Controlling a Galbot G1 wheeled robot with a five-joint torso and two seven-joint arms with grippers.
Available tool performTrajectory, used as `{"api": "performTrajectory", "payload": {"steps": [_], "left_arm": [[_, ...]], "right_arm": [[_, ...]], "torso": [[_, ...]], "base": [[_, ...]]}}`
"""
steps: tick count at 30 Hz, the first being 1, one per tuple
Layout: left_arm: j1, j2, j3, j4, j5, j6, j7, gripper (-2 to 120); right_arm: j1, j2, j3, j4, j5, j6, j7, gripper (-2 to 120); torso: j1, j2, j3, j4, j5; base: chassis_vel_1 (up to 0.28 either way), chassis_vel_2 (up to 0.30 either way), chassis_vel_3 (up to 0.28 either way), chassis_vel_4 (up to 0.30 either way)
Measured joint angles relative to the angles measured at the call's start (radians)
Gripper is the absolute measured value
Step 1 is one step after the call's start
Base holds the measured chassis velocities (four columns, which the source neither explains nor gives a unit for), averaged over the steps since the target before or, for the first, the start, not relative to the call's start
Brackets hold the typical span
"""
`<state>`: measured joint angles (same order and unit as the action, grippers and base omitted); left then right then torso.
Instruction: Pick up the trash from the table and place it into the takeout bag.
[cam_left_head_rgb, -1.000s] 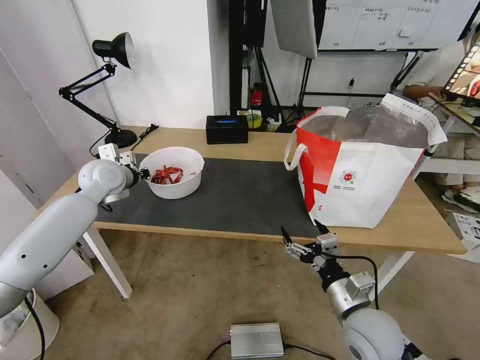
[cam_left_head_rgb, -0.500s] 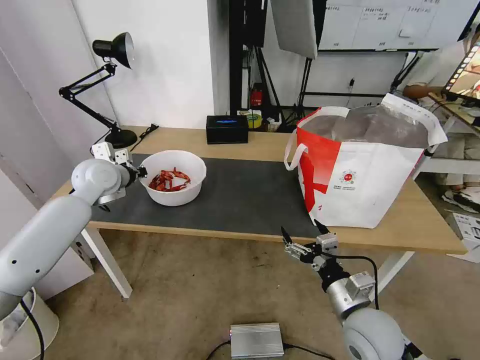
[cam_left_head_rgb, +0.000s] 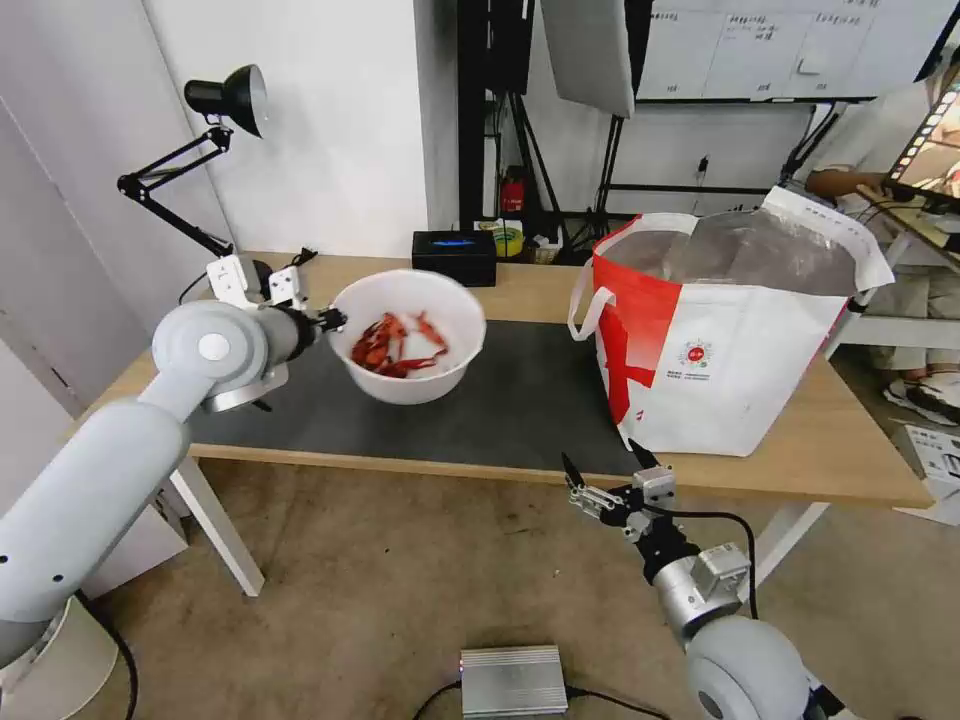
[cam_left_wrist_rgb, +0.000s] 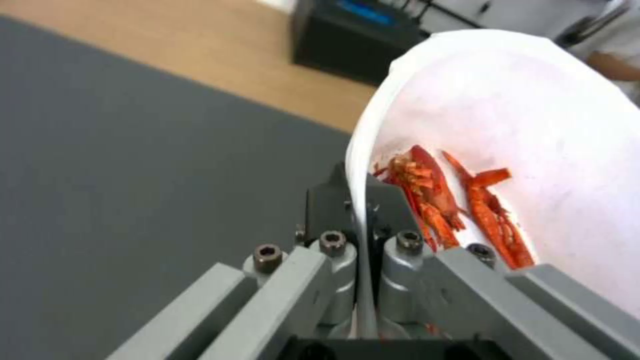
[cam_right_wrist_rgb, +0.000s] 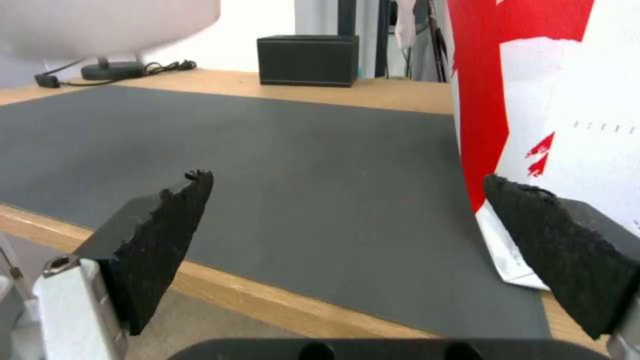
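Head view shows the left gripper (cam_left_head_rgb: 335, 320) with its fingers clamped on the rim of the one white bowl (cam_left_head_rgb: 408, 350), which hangs tilted in the air above the dark mat (cam_left_head_rgb: 520, 400) on the table (cam_left_head_rgb: 860, 470), so the carry toward the single takeout bag (cam_left_head_rgb: 720, 340) looks to be under way. The next move, as I judge it, calls for bringing the bowl across and over the bag's open foil-lined top without spilling the few red scraps (cam_left_head_rgb: 395, 345). The right gripper (cam_left_head_rgb: 605, 465) waits just in front of the table's front edge, fingers spread apart.
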<state>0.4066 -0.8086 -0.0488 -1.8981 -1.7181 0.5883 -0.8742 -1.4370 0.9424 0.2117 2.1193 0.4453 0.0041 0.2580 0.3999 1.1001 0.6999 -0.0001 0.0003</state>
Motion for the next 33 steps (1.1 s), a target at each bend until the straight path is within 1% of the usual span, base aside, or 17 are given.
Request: {"api": "performTrajectory", "payload": {"steps": [2,5,8,10,11,14,16,18,22,25,26,29,30,33], "left_arm": [[-0.028,-0.012,0.014,-0.026,-0.024,-0.003,-0.021,0],[-0.056,-0.024,0.024,-0.036,-0.044,-0.005,-0.034,0],[-0.086,-0.036,0.036,-0.034,-0.058,-0.006,-0.046,0],[-0.129,-0.053,0.063,-0.025,-0.07,-0.01,-0.057,0],[-0.129,-0.053,0.063,-0.025,-0.07,-0.01,-0.057,0],[-0.192,-0.087,0.104,-0.001,-0.084,-0.018,-0.068,0],[-0.209,-0.097,0.115,0.008,-0.088,-0.021,-0.073,0],[-0.257,-0.127,0.145,0.029,-0.1,-0.027,-0.09,0],[-0.291,-0.15,0.168,0.044,-0.105,-0.03,-0.1,0],[-0.348,-0.204,0.199,0.079,-0.107,-0.039,-0.114,0],[-0.348,-0.204,0.199,0.079,-0.107,-0.039,-0.114,0],[-0.4,-0.253,0.221,0.116,-0.107,-0.042,-0.119,0],[-0.4,-0.253,0.221,0.116,-0.107,-0.042,-0.119,0],[-0.458,-0.309,0.248,0.16,-0.107,-0.05,-0.13,0]], "right_arm": [[0.0,0.0,0.0,0.0,0.0,0.0,0.0,100],[0.0,0.0,0.0,0.0,0.0,0.0,0.0,100],[0.0,0.0,0.0,0.0,0.0,0.0,0.0,100],[0.0,0.0,0.0,0.0,0.0,0.0,0.0,100],[0.0,0.0,0.0,0.0,0.0,0.0,0.0,100],[0.0,0.0,0.0,0.0,0.0,0.0,0.0,100],[0.0,0.0,0.0,0.0,0.0,0.0,0.0,100],[0.0,0.0,0.0,0.0,0.0,0.0,0.0,100],[0.0,0.0,0.0,0.0,0.0,0.0,0.0,100],[0.0,0.0,0.0,0.0,0.0,0.0,0.0,100],[0.0,0.0,0.0,0.0,0.0,0.0,0.0,100],[0.0,0.0,0.0,0.0,0.0,0.0,0.0,100],[0.0,0.0,0.0,0.0,0.0,0.0,0.0,100],[0.0,0.0,0.0,0.0,0.0,0.0,0.0,100]], "torso": [[0.0,0.0,0.0,0.0,-0.0002],[0.0,0.0,0.0,0.0001,-0.0002],[0.0,0.0,0.0,0.0002,-0.0002],[0.0,0.0,0.0,0.0001,-0.0003],[0.0,0.0,0.0,0.0001,-0.0003],[0.0,0.0,0.0,0.0,-0.0002],[0.0,0.0,0.0,0.0,-0.0001],[0.0,0.0,0.0,0.0001,-0.0003],[0.0,0.0,0.0,0.0001,-0.0002],[0.0,0.0,0.0,0.0,-0.0002],[0.0,0.0,0.0,0.0,-0.0002],[0.0,0.0,0.0,0.0,-0.0001],[0.0,0.0,0.0,0.0,-0.0001],[0.0,0.0,0.0,0.0001,-0.0002]], "base": [[0.0,0.0,0.0,0.0],[0.0,0.0,0.0,0.0],[0.0,0.0,0.0,0.0],[0.0,0.0,0.0,0.0],[0.0,0.0,0.0,0.0],[0.0,0.0,0.0,0.0],[0.0,0.0,0.0,0.0],[0.0,0.0,0.0,0.0],[0.0,0.0,0.0,0.0],[0.0,0.0,0.0,0.0],[0.0,0.0,0.0,0.0],[0.0,0.0,0.0,0.0],[0.0,0.0,0.0,0.0],[0.0,0.0,0.0,0.0]]}}
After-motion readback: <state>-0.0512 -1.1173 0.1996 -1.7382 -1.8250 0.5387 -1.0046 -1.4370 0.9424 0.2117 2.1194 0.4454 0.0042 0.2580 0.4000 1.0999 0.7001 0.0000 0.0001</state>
